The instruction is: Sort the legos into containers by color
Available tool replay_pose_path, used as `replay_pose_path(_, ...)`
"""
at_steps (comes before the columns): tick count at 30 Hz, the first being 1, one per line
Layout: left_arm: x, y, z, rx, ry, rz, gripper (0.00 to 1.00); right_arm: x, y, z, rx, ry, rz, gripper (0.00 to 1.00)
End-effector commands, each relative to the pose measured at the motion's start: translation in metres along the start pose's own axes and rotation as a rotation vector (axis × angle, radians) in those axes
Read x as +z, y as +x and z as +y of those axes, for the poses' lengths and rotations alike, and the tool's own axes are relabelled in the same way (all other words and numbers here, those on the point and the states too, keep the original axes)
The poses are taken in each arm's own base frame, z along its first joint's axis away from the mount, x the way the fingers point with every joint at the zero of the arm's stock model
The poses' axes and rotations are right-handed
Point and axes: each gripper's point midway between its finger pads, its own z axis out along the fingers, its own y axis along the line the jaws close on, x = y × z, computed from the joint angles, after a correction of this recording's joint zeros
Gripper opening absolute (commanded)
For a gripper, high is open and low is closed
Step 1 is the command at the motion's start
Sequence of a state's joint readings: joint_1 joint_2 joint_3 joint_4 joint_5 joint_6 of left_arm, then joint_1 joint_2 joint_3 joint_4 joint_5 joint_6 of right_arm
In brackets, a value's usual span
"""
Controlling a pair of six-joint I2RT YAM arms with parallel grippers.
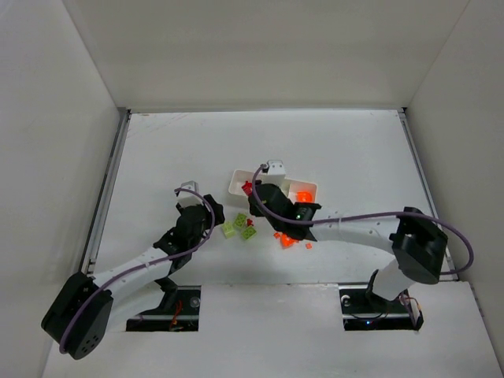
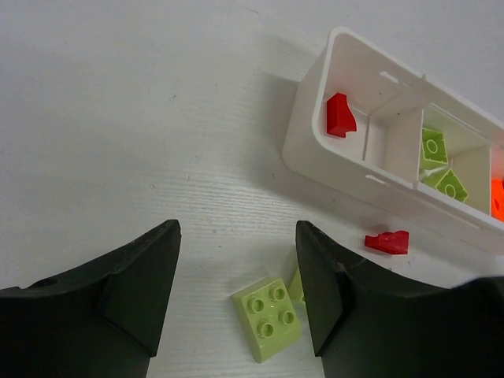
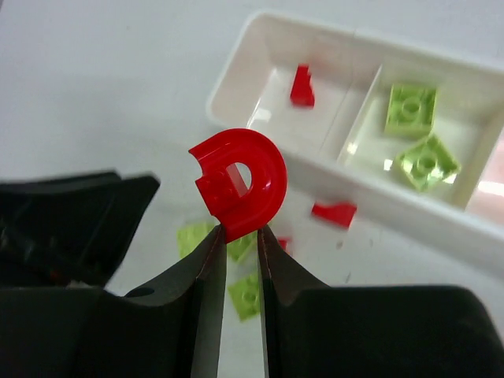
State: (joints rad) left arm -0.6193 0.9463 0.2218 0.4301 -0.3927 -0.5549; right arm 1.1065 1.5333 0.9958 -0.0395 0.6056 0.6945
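Nearest you, loose orange legos (image 1: 287,240) lie mid-table, just short of the tray (image 3: 409,209). Your left gripper (image 2: 238,230) hangs low over the table beside them, jaws wide apart and empty. A lime brick (image 2: 268,317) sits between its fingers, and a second one is half hidden behind the right finger.

Now the key bit: your right gripper (image 3: 239,232) is pinched tight on a red curved piece (image 3: 248,185), which stands up above the fingertips. The tray lies just beyond, its long axis running toward the table's right edge. The red compartment (image 3: 272,106) is the end toward the left edge, just ahead and slightly right of the jaws. I'd judge the drop belongs to the right arm. The orange compartment is cut off at the frame, and from above the arm covers most of the tray.
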Motion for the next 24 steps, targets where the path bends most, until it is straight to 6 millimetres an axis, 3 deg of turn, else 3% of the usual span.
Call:
replay_pose_path(1, 0.002, -0.004, 0.001, -0.01, 0.001, -0.019, 0.58, 0.03, -0.036, 0.014, -0.018, -0.049, -0.073, 0.24)
replay_pose_path(5, 0.002, -0.003, -0.001, -0.007, 0.005, -0.017, 0.57, 0.06, -0.039, 0.011, -0.025, -0.043, -0.055, 0.24)
replay_pose_path(12, 0.004, 0.002, -0.001, 0.008, -0.018, 0.009, 0.51, 0.082, -0.038, 0.012, -0.019, -0.052, -0.037, 0.24)
replay_pose_path(14, 0.003, 0.005, 0.002, 0.0, -0.039, 0.018, 0.5, 0.084, -0.037, 0.013, -0.021, -0.053, -0.031, 0.26)
replay_pose_path(19, -0.011, 0.019, 0.001, -0.044, -0.073, 0.071, 0.5, 0.085, -0.036, 0.013, -0.024, -0.052, -0.032, 0.43)
replay_pose_path(24, -0.031, 0.025, -0.002, -0.031, -0.094, 0.086, 0.51, 0.078, -0.04, 0.011, -0.021, -0.055, -0.042, 0.49)
